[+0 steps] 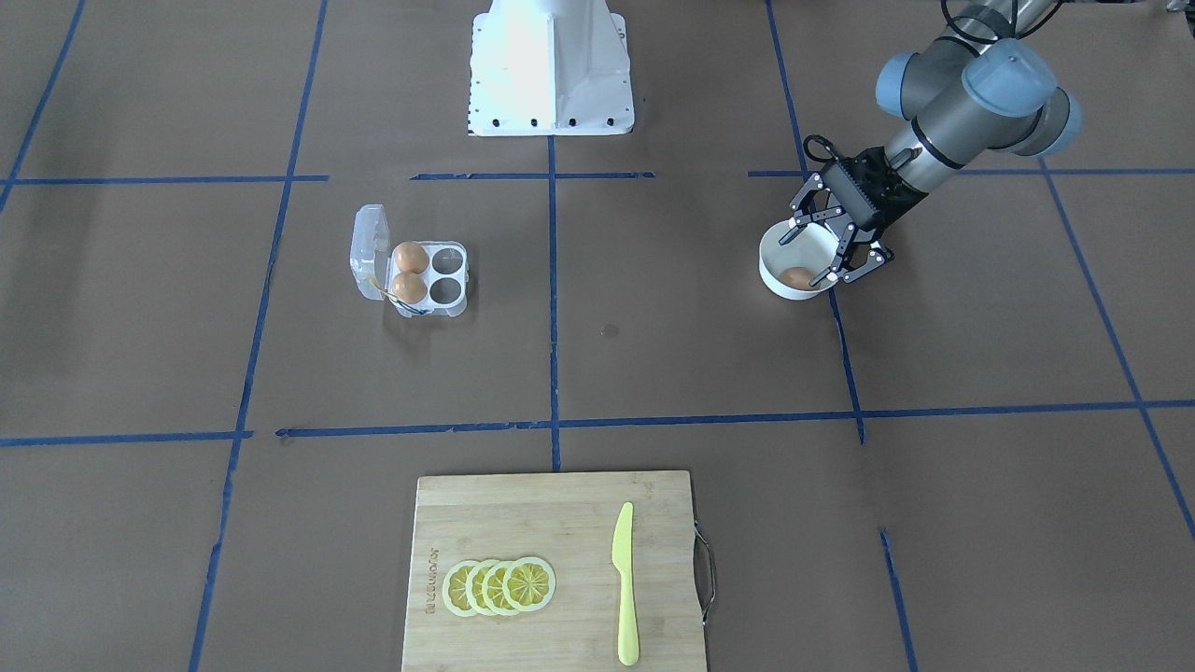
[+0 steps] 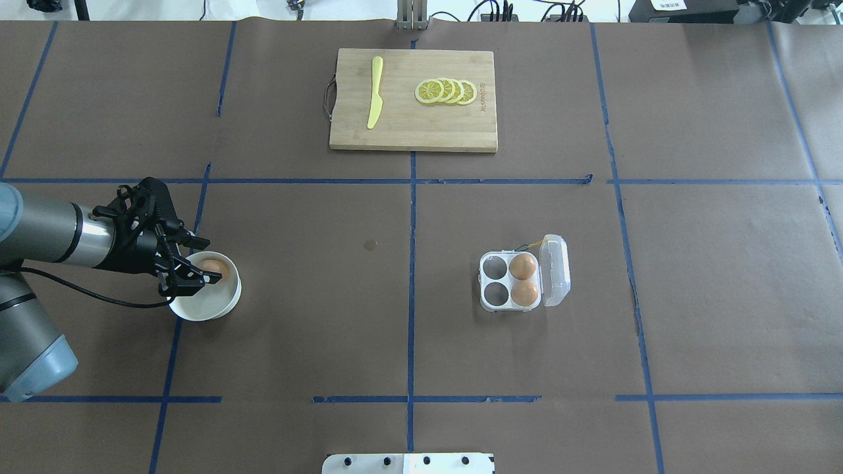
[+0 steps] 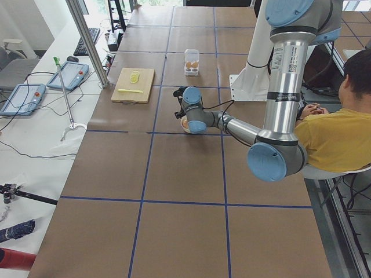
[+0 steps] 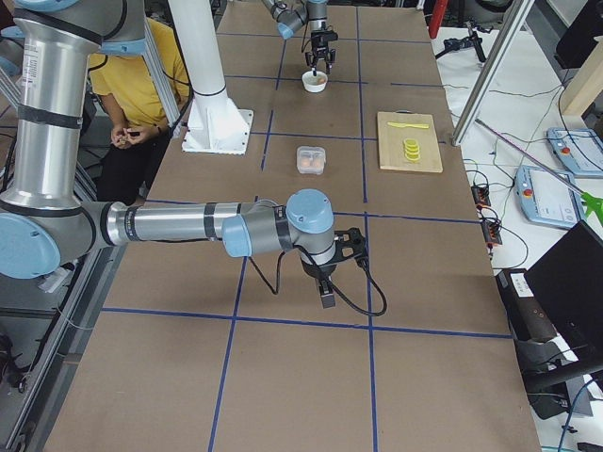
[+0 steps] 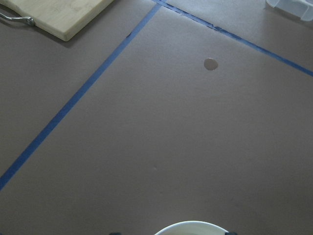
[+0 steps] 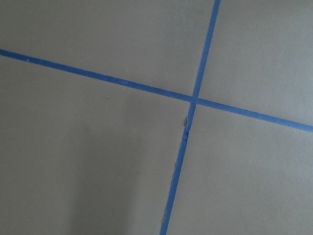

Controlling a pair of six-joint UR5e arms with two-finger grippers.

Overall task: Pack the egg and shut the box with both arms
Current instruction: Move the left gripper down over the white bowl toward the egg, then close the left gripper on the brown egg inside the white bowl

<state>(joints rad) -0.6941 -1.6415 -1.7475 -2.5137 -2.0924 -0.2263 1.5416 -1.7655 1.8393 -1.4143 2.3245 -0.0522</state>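
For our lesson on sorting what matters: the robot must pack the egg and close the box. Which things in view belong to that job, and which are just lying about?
Job: egg in the bowl; box, open, two cells free; left arm, jaws open at the bowl; right arm.
Lying about: board, knife, lemon slices.

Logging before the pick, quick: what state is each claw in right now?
Left claw: open, at the bowl that holds the egg.
Right claw: cannot be told; only a side view shows it.
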